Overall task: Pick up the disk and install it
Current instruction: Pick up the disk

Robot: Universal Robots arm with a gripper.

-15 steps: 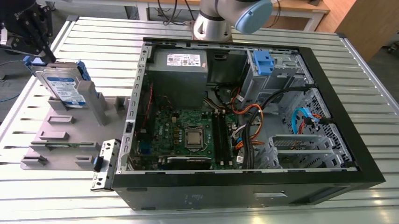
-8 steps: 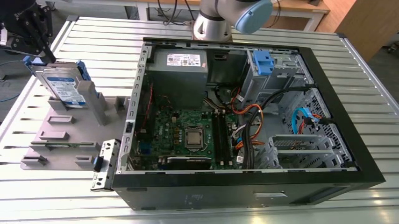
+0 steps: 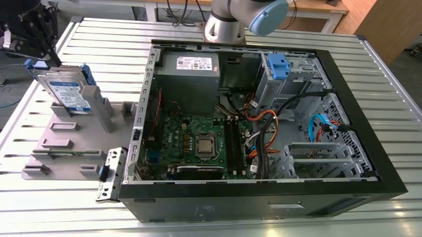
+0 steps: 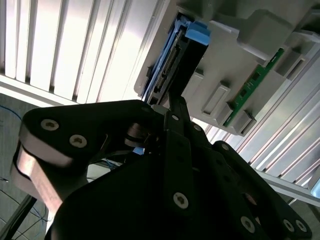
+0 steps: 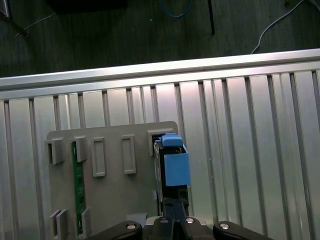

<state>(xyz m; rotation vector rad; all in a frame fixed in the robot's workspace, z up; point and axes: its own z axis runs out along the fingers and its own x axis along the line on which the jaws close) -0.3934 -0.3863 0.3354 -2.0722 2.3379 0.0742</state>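
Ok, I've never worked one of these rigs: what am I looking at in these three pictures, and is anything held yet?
The exterior view looks down on a slatted metal table. The silver column with a blue cap beyond the case is the robot arm. An open computer case lies on the table, and on the exterior view's left a grey holder has the disk standing upright in it. The two wrist views come from cameras on the arm, looking past its black gripper at the disk's blue-framed edge. The gripper is right at that edge; whether it has clamped it, I cannot tell. The disk is not in the case.
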